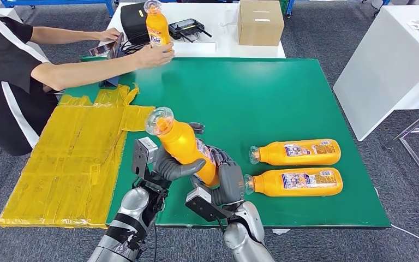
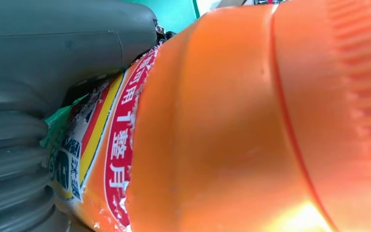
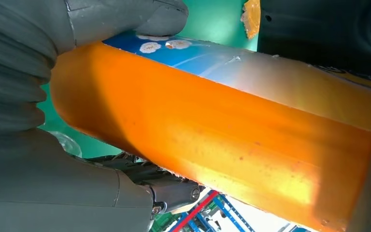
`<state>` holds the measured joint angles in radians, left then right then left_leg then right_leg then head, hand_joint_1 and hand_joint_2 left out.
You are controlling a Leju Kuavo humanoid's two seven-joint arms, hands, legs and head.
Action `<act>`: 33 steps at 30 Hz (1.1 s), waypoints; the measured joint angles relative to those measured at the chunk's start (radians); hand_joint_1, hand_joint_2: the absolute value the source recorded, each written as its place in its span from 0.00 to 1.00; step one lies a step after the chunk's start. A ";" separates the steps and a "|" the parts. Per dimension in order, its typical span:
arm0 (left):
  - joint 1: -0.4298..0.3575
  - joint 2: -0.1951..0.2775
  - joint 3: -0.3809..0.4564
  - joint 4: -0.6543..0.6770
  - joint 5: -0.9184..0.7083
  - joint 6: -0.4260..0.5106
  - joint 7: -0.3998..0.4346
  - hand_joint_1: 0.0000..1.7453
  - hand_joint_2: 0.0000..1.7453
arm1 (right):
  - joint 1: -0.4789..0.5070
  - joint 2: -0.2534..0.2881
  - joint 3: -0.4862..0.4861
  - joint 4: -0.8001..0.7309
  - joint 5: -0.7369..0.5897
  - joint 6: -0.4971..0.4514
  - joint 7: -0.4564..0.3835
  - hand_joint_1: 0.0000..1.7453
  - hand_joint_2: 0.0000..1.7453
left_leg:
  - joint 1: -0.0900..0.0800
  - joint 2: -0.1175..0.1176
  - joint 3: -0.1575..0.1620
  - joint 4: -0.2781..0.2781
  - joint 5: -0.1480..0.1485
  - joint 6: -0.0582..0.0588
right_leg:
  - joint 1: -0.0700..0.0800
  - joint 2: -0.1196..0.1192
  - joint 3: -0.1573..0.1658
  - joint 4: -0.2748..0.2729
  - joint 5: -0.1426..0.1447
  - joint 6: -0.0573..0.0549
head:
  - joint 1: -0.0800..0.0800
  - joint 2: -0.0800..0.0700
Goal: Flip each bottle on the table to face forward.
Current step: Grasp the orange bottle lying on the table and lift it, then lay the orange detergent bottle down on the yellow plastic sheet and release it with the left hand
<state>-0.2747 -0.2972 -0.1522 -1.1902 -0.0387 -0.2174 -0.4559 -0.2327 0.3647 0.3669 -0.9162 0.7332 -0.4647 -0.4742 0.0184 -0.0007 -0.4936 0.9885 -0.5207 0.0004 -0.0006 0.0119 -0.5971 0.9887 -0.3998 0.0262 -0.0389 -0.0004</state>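
**Two-hand hold on a raised bottle: drop and collision risks**

Green table (image 1: 283, 93): the work surface. Yellow sheeting (image 1: 71, 158) overlaps its near-left side. A slip toward that side would land the bottle on an uneven, crinkled layer, where I judge it could roll off.

Person (image 1: 11, 71): standing at the far-left side, one hand (image 1: 154, 54) around an upright orange bottle (image 1: 157, 24) at the far edge. That arm reaches over the table, so a wide swing of mine could meet it.

Two lying bottles (image 1: 297, 152) (image 1: 297, 182): side by side to the right, labels up, caps pointing toward my hands. The nearer one's cap sits just beside my right hand (image 1: 226, 183). Setting my load down carelessly could knock it out of line.

Held bottle (image 1: 183, 143): raised above the near edge, tilted, cap up and to the left. My left hand (image 1: 166, 166) grips it around the middle, thumb across the front. My right hand closes on its lower end. The wrist views show smooth plastic and a peeling label under my fingers. I judge that releasing one hand to rotate it could let it twist or slide free.
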 joint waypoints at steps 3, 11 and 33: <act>0.000 0.000 0.000 0.000 -0.003 0.006 0.000 1.00 1.00 | -0.001 0.000 0.001 0.002 0.000 0.000 0.000 1.00 1.00 | 0.000 0.000 0.000 0.000 0.000 0.000 | 0.000 0.000 0.000 0.000 0.000 0.000 | 0.000 0.000; -0.008 -0.005 -0.005 0.011 -0.119 0.132 -0.021 1.00 1.00 | 0.001 -0.001 0.000 -0.011 0.001 0.020 -0.001 0.01 1.00 | 0.000 0.000 0.000 0.000 0.000 0.000 | 0.000 0.000 0.000 0.000 0.000 0.000 | 0.000 0.000; -0.365 0.166 0.043 0.477 -1.389 0.907 0.531 1.00 1.00 | 0.122 -0.024 -0.183 -0.382 -0.320 0.308 -0.072 0.00 1.00 | 0.000 0.001 0.000 0.000 0.001 0.000 | 0.000 0.000 -0.001 0.001 0.000 0.000 | 0.000 0.000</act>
<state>-0.6401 -0.1309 -0.1094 -0.7132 -1.4274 0.6894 0.0748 -0.1104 0.3409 0.1844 -1.2986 0.4133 -0.1564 -0.5466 0.0186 0.0002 -0.4937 0.9887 -0.5200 0.0002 -0.0005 0.0121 -0.5979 0.9896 -0.3995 0.0261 -0.0392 -0.0004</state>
